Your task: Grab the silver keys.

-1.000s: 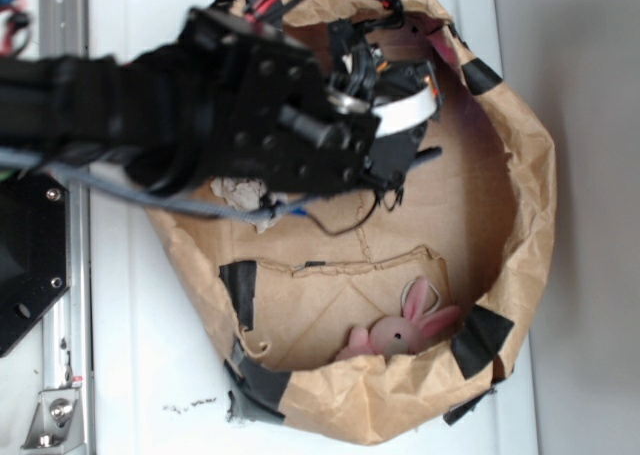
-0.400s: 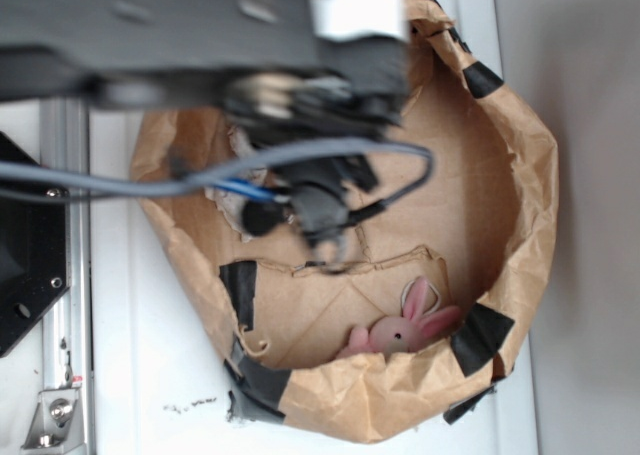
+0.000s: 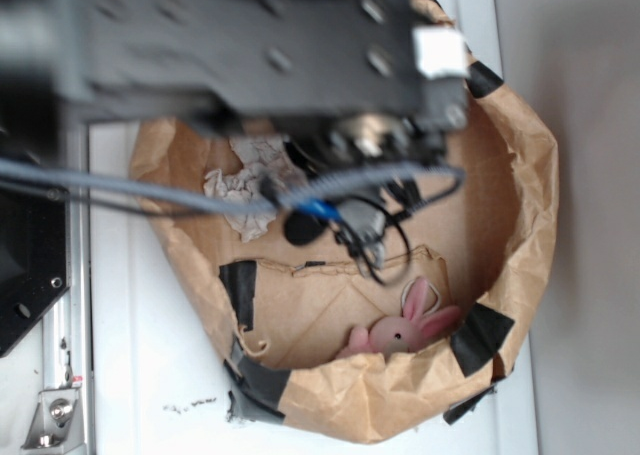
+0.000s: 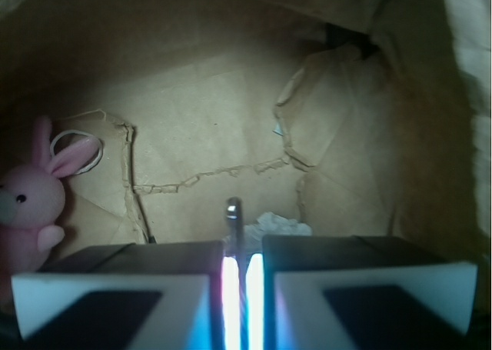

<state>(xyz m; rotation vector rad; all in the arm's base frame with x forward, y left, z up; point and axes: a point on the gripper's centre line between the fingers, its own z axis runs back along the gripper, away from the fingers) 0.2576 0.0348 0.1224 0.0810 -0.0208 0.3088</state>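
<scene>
Wrist view showed the gripper clenched on a thin sliver of the silver keys near the pink plush bunny, and I'd guess they're light, stiff and slippery, so pinching a flat blade seemed smartest.

The arm is black, blurred, with round screw heads. Grey cable and thin black wires trail below. The gripper has pale-edged black fingers

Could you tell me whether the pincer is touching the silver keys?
Touching. In the wrist view the pincer is nearly closed, and a thin silver piece of the silver keys sticks up out of the narrow slot between its jaws.
</scene>
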